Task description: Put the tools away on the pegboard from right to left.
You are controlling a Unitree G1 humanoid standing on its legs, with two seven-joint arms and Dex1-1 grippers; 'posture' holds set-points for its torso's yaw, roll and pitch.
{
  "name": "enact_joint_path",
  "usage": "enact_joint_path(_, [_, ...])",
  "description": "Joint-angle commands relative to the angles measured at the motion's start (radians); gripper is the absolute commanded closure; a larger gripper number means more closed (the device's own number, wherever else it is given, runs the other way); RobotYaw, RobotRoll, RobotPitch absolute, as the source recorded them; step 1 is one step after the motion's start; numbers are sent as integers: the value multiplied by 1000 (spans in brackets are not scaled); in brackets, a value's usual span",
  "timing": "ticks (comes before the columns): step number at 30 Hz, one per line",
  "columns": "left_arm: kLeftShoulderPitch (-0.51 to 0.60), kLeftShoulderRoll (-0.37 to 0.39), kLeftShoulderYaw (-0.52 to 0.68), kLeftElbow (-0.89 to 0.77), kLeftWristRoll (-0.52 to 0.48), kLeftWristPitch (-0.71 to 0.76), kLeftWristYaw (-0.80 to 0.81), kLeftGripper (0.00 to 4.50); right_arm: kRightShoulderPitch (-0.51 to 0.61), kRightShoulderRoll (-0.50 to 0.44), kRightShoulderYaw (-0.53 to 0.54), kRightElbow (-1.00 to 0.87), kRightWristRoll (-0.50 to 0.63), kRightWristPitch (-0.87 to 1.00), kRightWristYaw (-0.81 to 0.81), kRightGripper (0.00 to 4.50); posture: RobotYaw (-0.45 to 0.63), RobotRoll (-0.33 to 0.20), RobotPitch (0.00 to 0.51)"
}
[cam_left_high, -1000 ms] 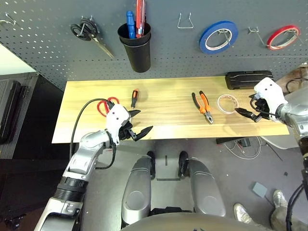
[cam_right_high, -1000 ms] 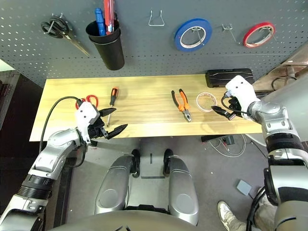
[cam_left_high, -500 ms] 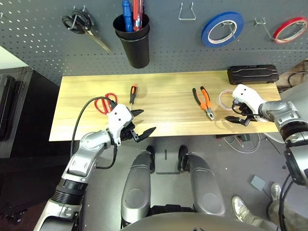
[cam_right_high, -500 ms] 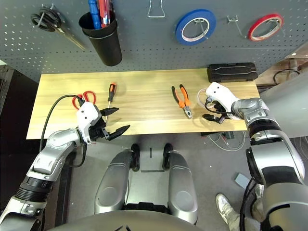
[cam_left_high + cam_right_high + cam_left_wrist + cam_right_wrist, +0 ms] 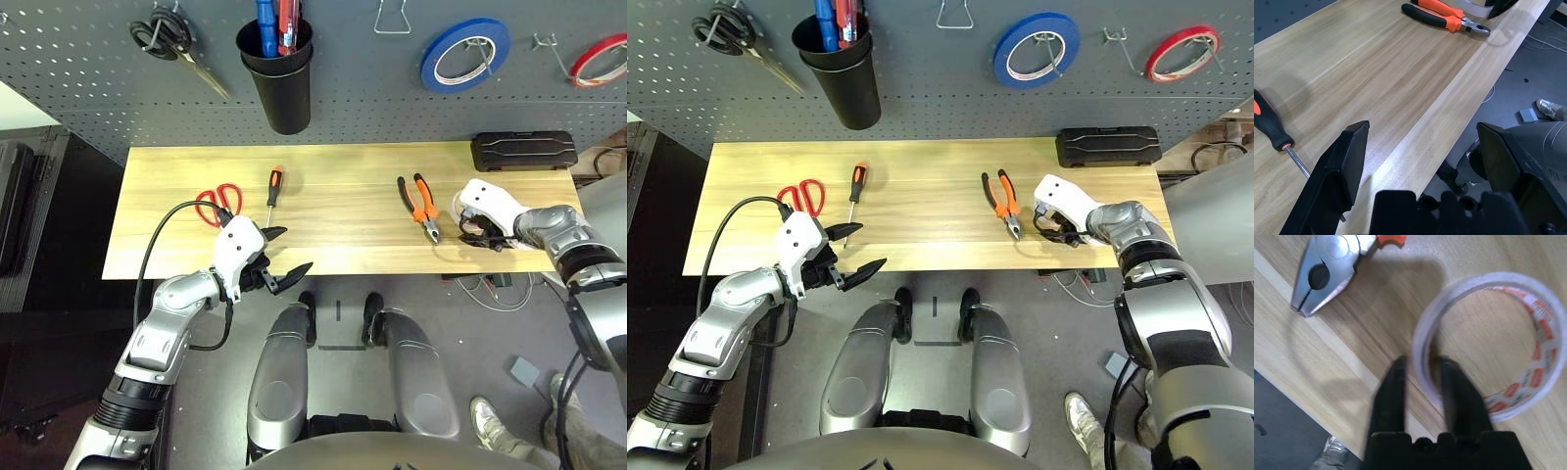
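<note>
"What's biggest around the right pincer [image 5: 1422,369]?"

"The pegboard [image 5: 372,122], standing beyond it. An empty hook [image 5: 549,49] sits there, between the blue and red tape rolls; I'd guess that's the target. Lift clear, then bring the ring's opening squarely over the wire before letting go."

"And the tabletop [image 5: 343,211]?"

"Under both pincers. The left one [image 5: 1422,128] is spread, holding nothing."

"Containers?"

"A closed black case [image 5: 1109,147] just beyond the right pincer; I can't tell what's inside. Beyond the left one, the black cup [image 5: 284,103] on the board holds blue and red pen-like things."

"The tape roll [image 5: 1555,357]?"

"The right pincer is closing on it, one finger inside the ring, one outside. Make the squeeze firm so it won't swivel."

"Smaller things?"

"Pliers [image 5: 421,208] close on that pincer's left, so raise before swinging. The screwdriver [image 5: 858,184] is near the left pincer."
</note>
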Motion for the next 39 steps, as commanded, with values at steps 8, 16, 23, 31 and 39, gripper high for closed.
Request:
enact_joint_path(8, [-23, -24, -27, 26, 19, -19, 2, 0, 73, -65, -38, -13, 23, -57, -39, 4466, 170, 0, 372])
enact_joint_path(16, [-43, -53, -22, 48, 4, -79, -7, 0, 227, -116, -166, -165, 135, -154, -119, 4466, 166, 0, 331])
enact_joint_path(23, [-24, -82, 10, 1, -76, -161, -47, 0, 481, -107, -290, -382, 225, -202, -252, 4466, 167, 0, 296])
enact_joint_path(31, [-25, -99, 35, -52, -153, -216, -79, 0, 669, -59, -389, -597, 281, -285, -407, 4466, 152, 0, 260])
enact_joint_path(39, [-85, -124, 33, -82, -185, -252, -90, 0, 685, -46, -409, -623, 233, -478, -549, 4466, 144, 0, 238])
